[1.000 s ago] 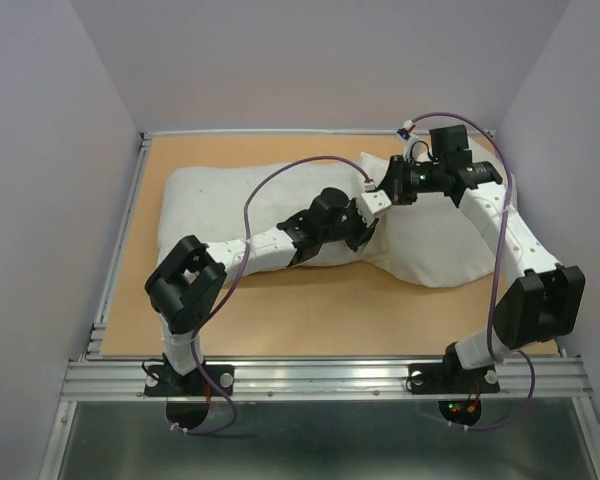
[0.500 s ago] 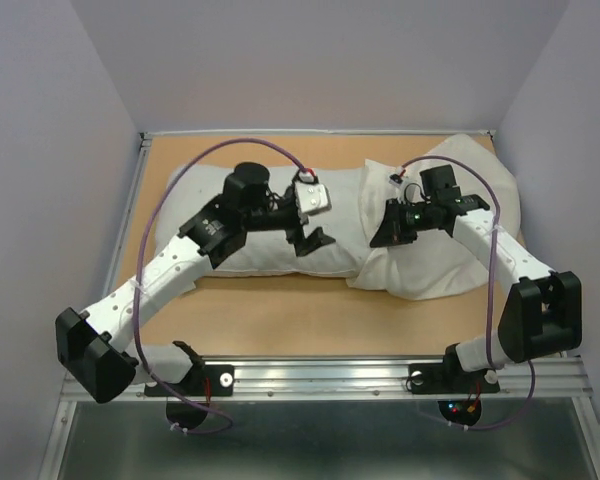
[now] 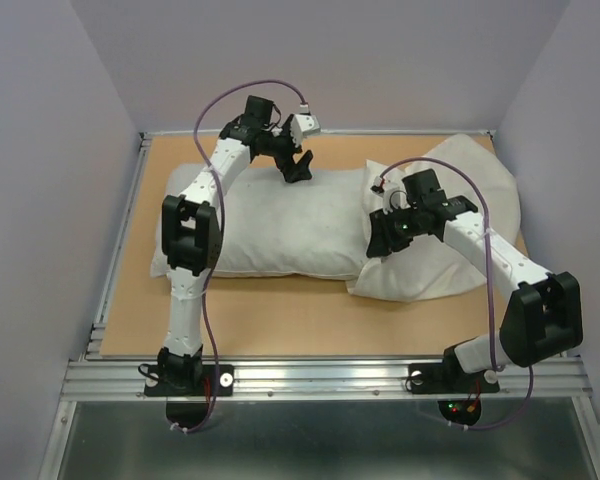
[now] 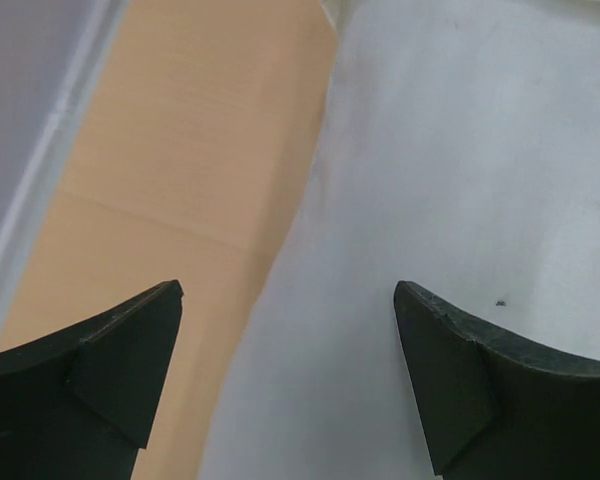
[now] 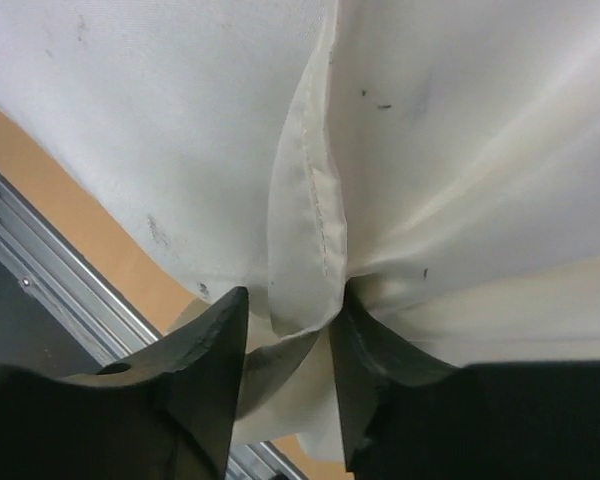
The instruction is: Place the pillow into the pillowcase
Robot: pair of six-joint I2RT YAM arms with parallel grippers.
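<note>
1. Cream fabric on the right is the pillowcase (image 3: 460,215), limp and wrinkled. It lies on the wooden surface (image 3: 280,310) and reaches the back-right corner.
2. Left of centre is the pillow (image 3: 270,225), plump and greyish-white, flat on the surface with its long side running left-right. Its right end meets the pillowcase's hemmed edge. Cannot tell whether any of it is inside the sleeve.
3. Over that junction sits the right claw (image 3: 383,235), partly open around a bunched fold of the pillowcase hem. The right wrist view shows the stitched hem loose between both fingers (image 5: 205,370), with fabric fanning out above them.
4. In the same view, cooler white cloth lies left of the hem and warmer cream right of it. A strip of surface and a metal rail (image 5: 50,275) show at lower left.
5. At the pillow's far long edge, near the back of the surface, is the left claw (image 3: 298,168). Its jaws are spread wide with nothing between them.
6. In the left wrist view both fingers are well apart. Pillow cloth is underneath on the right, bare surface on the left, and the pillow's edge runs between them. Cannot tell if the tips touch the cloth.
7. The two claws are well apart, with the pillow's right half between them.
</note>
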